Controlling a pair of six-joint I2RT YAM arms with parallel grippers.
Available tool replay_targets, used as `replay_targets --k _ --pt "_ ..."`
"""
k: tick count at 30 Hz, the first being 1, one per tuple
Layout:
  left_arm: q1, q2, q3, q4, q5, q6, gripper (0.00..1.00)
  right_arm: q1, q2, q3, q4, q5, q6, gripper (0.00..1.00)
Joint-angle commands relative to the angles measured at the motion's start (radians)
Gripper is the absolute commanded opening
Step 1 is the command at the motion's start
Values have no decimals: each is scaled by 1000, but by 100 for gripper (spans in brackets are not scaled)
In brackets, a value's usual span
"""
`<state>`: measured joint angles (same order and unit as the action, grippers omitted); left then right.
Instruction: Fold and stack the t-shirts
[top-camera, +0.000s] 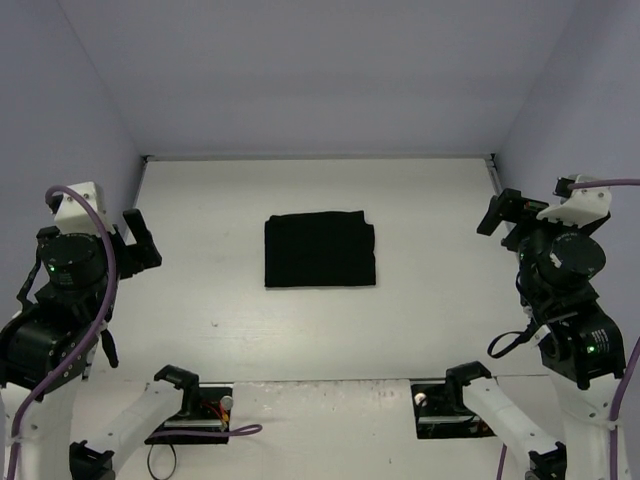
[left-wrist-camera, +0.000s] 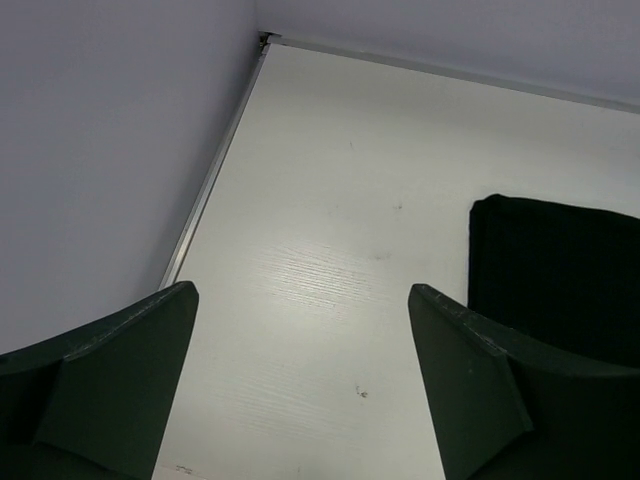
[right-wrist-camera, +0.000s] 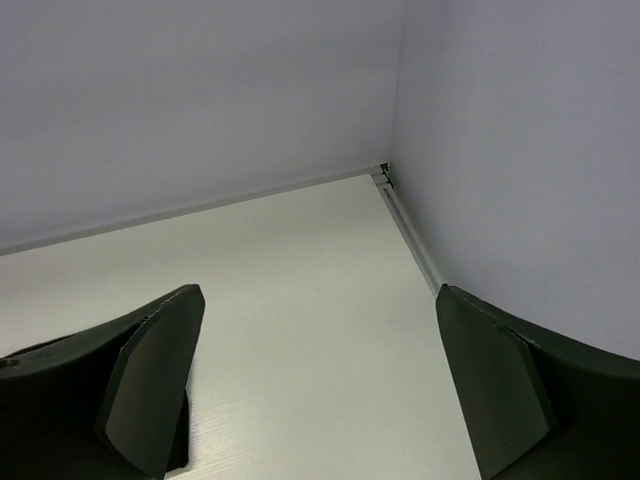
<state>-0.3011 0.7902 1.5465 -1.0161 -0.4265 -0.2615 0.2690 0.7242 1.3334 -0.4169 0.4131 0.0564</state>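
Observation:
One black t-shirt lies folded into a flat rectangle on the middle of the white table. In the left wrist view the t-shirt shows as a dark block behind the right finger. My left gripper is raised over the table's left side, well away from the cloth. It is open, and only bare tabletop shows between its fingers. My right gripper hangs over the far right side, also open and holding nothing. The tabletop and the back right corner show between its fingers.
Pale walls enclose the table on the left, back and right, with a metal rail along the left edge and another rail on the right. The arm bases and purple cables stand along the near edge.

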Motion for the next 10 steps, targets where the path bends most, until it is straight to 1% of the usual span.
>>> replay_targets --k 1,10 --pt "-11 -27 -9 26 -49 -14 84 1 17 27 54 37 -38 100" --pt "-12 -49 -29 15 -57 -27 85 1 17 32 55 23 -47 100"
